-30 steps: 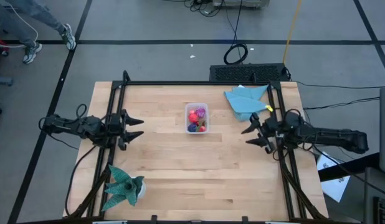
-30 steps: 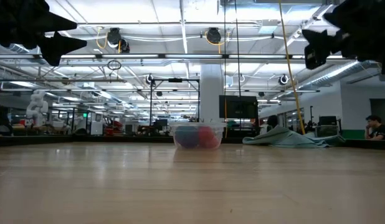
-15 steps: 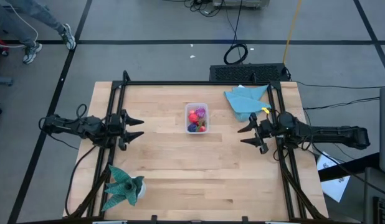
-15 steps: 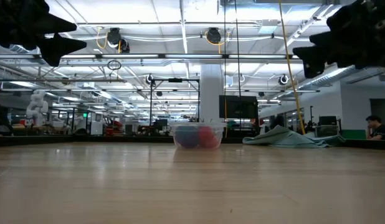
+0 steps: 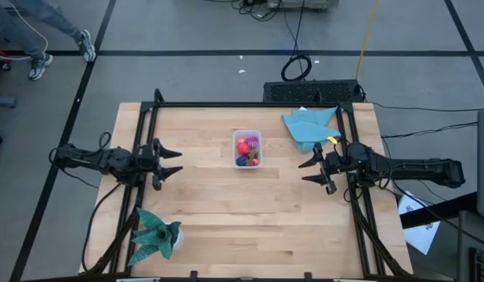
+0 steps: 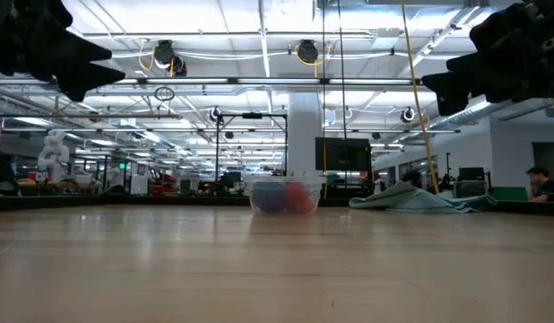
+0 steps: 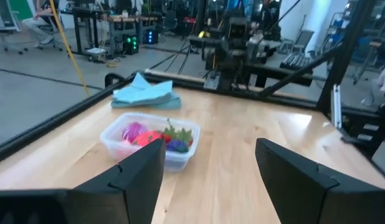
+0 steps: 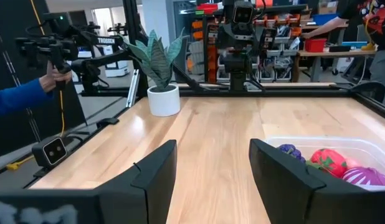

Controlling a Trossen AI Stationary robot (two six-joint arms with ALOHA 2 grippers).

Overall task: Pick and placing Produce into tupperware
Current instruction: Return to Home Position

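Note:
The clear tupperware (image 5: 247, 149) stands on the table toward the far middle; it also shows in the low view (image 6: 283, 195), the left wrist view (image 7: 149, 142) and the right wrist view (image 8: 329, 157). The red, pink and purple produce (image 5: 247, 150) lies inside it. My left gripper (image 5: 173, 161) is open and empty above the table's left side. My right gripper (image 5: 308, 171) is open and empty above the table's right side.
A light blue cloth (image 5: 308, 127) lies at the far right corner. A potted teal-green plant (image 5: 155, 233) stands at the near left corner. Black frame rails (image 5: 145, 157) run along the table's left, right and far edges. Bare wood lies between the grippers.
My right gripper has gone a little lower and toward the tupperware, staying open. The left gripper and the tupperware have kept still.

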